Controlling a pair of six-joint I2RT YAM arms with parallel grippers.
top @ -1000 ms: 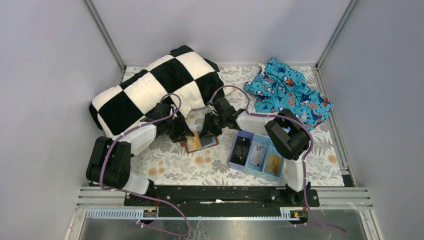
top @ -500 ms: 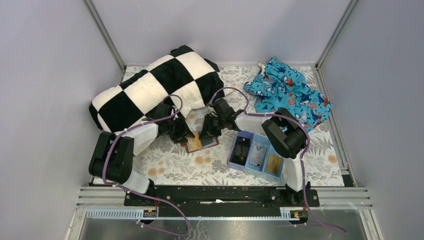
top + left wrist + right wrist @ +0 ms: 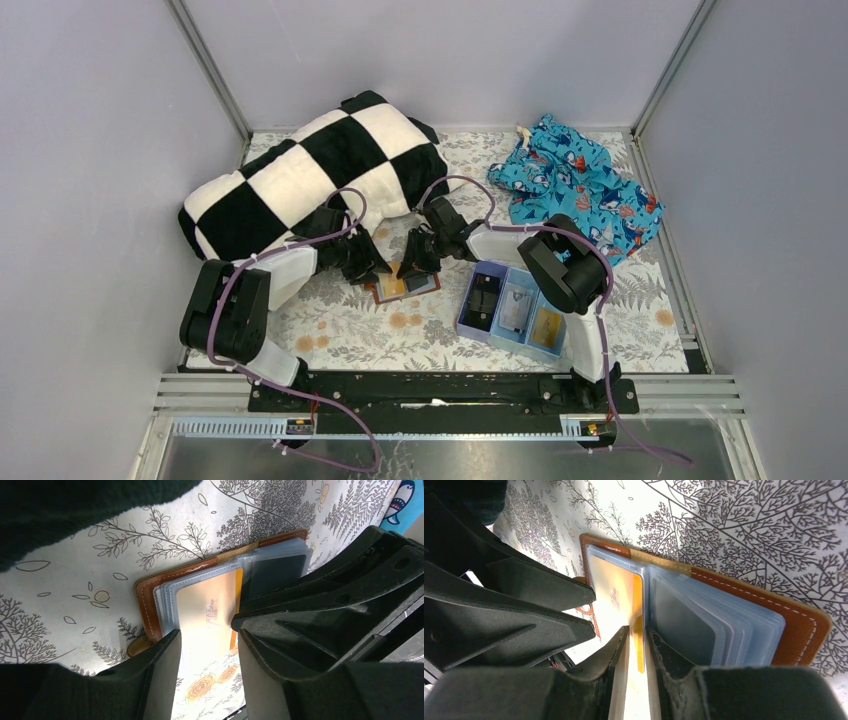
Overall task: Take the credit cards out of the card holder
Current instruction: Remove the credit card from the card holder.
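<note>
Top external view: the card holder (image 3: 405,287) lies open on the floral counter (image 3: 350,325), between the checkered pillow (image 3: 300,180) and the light blue tray (image 3: 505,342), with both arms converging over it. Right wrist view: the right end effector (image 3: 636,630) is clenched to a narrow slit, its fingers (image 3: 616,650) pinching the near edge of the orange-gold card (image 3: 616,592), which sits in a clear sleeve on the holder's left half. Left wrist view: the left end effector (image 3: 206,630) stands released, fingers spread to either side of the same card and grasping nothing; whether a fingertip presses the brown leather edge cannot be told.
</note>
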